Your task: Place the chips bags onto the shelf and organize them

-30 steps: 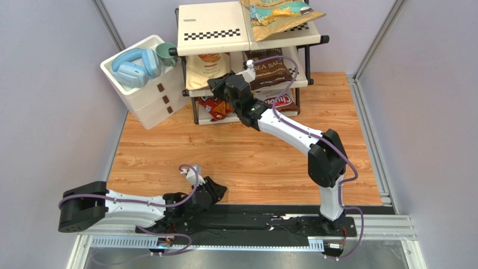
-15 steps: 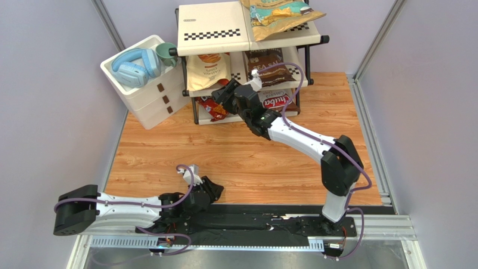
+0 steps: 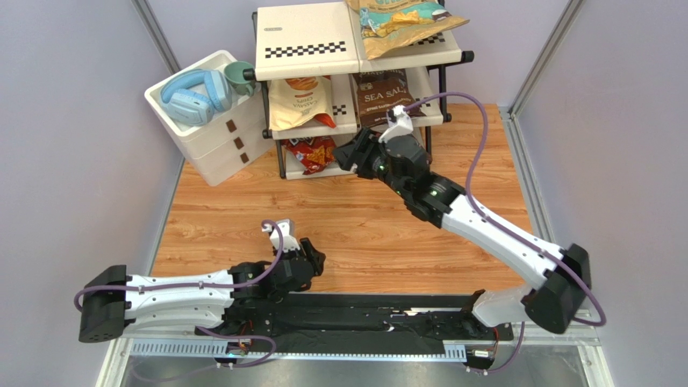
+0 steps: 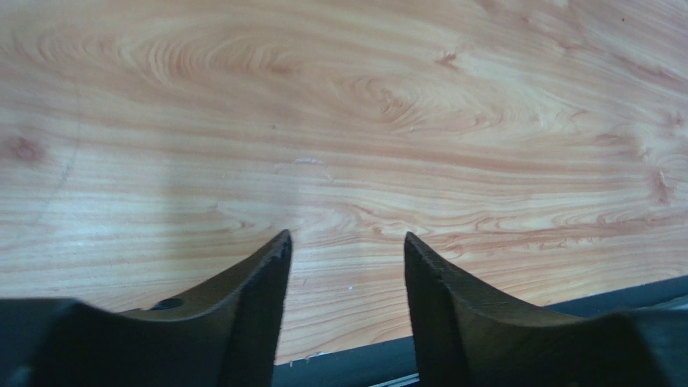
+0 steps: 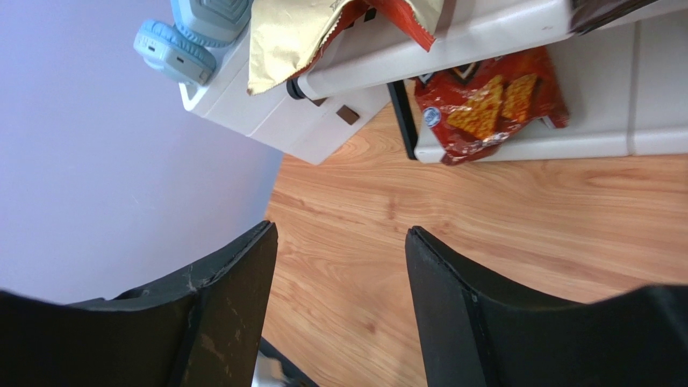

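The shelf (image 3: 307, 28) stands at the back of the table. A tan-and-teal chips bag (image 3: 400, 24) lies on its top tier. On the middle tier are a cream bag with a red-orange top (image 3: 299, 101) and a dark brown Sea Salt bag (image 3: 386, 95). The red Doritos bag (image 3: 311, 151) lies on the bottom tier (image 5: 517, 145), also seen in the right wrist view (image 5: 484, 105). My right gripper (image 3: 349, 157) (image 5: 339, 230) hangs open and empty just right of that bag, in front of the bottom tier. My left gripper (image 3: 311, 262) (image 4: 346, 235) is open over bare wood near the front edge.
A white three-drawer box (image 3: 211, 133) stands left of the shelf, with blue headphones (image 3: 194, 93) and a green cup (image 3: 240, 76) on top. Purple walls close in both sides. The black base rail (image 3: 347, 310) runs along the near edge of the wooden table (image 3: 347, 226).
My right gripper has opened, let go of the cream bag on the middle tier, and drawn back to the right. My left gripper has opened wider and risen slightly.
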Available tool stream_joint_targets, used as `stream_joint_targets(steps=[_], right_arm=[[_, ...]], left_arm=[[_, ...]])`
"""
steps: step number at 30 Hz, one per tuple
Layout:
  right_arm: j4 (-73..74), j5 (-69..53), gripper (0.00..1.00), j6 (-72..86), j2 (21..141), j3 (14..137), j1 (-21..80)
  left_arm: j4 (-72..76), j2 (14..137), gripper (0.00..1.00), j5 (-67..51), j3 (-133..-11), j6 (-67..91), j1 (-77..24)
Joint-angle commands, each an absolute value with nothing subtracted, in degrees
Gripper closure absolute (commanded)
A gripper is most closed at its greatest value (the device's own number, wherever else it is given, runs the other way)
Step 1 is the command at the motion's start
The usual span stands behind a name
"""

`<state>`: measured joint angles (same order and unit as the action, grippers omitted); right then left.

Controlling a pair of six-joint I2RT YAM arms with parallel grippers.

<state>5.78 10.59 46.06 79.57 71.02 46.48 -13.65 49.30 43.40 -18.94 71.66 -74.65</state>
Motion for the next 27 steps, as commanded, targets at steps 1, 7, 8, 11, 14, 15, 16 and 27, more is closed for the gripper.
stream_joint_targets(steps=[1,7,8,11,14,15,16,27], right_arm=[[13.78,11.77,0.35,32.72,68.66,66.72,46.76],[23.55,18.19,0.35,27.25,48.63,52.07,39.30],[24.51,18.37,0.35,26.64,46.43,50.12,36.59],[27.85,18.63,0.35,25.05,38.51,45.01,32.54],[31.63,17.41,0.34,27.59,35.69,42.90,30.07],[32.95,16.62,0.34,28.90,35.60,42.54,29.62],[33.31,15.92,0.34,30.05,35.51,42.19,29.18],[32.78,14.68,0.33,38.58,37.09,39.82,28.74]], left_arm=[[-24.06,51.85,0.37,42.72,-29.84,66.44,-72.43],[-34.71,55.90,0.35,37.09,-43.83,61.80,-68.29],[-35.76,55.99,0.35,37.35,-44.81,61.61,-68.20],[-35.95,55.20,0.35,36.66,-45.88,60.65,-67.24],[-34.20,52.65,0.34,34.46,-44.48,60.73,-65.84],[-33.75,51.78,0.34,33.76,-44.12,60.91,-65.74],[-33.05,51.51,0.34,32.97,-43.77,60.91,-65.74],[-34.46,51.42,0.37,29.79,-41.14,64.07,-65.74]])
